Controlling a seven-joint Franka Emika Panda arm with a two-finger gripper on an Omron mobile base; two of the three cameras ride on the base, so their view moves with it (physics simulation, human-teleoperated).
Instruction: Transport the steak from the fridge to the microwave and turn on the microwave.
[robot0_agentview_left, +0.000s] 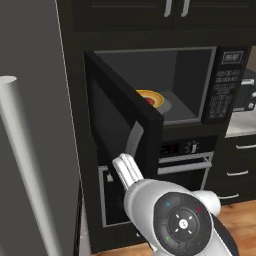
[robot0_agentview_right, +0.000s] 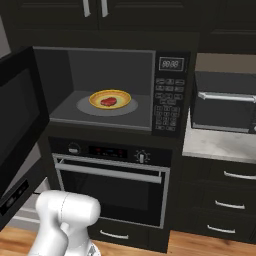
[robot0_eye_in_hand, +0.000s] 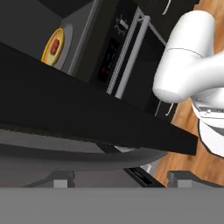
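Gripper (robot0_eye_in_hand: 118, 183) nearest, fingers spread, clasping nothing, close against the open microwave door (robot0_eye_in_hand: 87, 118) and its curved handle (robot0_agentview_left: 133, 140). Beyond — steak (robot0_agentview_right: 108, 102) on the yellow plate (robot0_agentview_right: 110, 99) inside the microwave (robot0_agentview_right: 170, 95), clearest from the right base view. Display digits unreadable. Fridge (robot0_agentview_left: 30, 125) at left.

The black microwave door (robot0_eye_in_hand: 87, 109) crossed the frame; beyond it the steak (robot0_eye_in_hand: 54, 47) lay on a yellow plate (robot0_eye_in_hand: 49, 53).
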